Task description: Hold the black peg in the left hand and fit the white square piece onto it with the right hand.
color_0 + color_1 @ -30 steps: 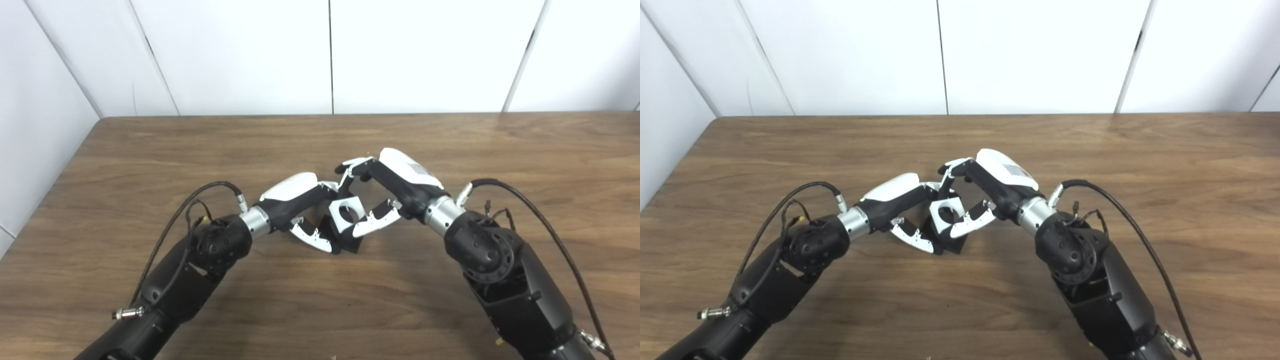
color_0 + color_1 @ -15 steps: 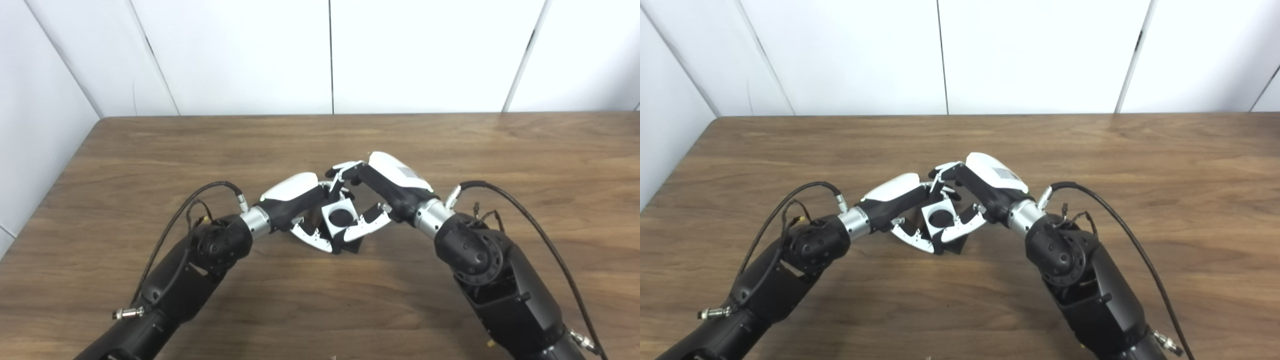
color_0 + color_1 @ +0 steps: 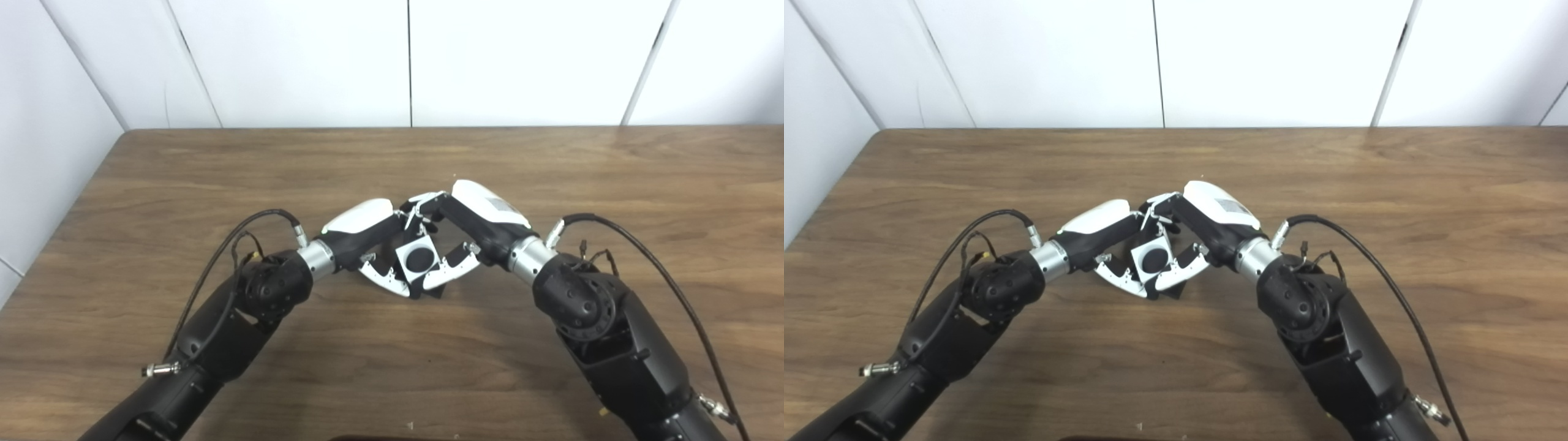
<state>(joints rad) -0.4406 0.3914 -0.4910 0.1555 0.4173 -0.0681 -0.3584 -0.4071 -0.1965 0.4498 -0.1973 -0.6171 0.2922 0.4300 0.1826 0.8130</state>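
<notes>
Meeting above the middle of a brown wooden table (image 3: 184,184), two black robot arms bring their hands together, fingertips nearly touching. On the left, the left hand (image 3: 367,242) is closed around the black peg (image 3: 418,259), most of which is hidden behind its fingers; a dark base shows just below its thumb. Opposite it, the right hand (image 3: 468,236) is clamped on the white square piece (image 3: 416,260), fingers on the far edge and thumb on the near edge. This piece sits between the two hands, tilted like a diamond. Its round hole looks filled with black, so the peg's end appears to be inside it. How deeply it sits cannot be told.
</notes>
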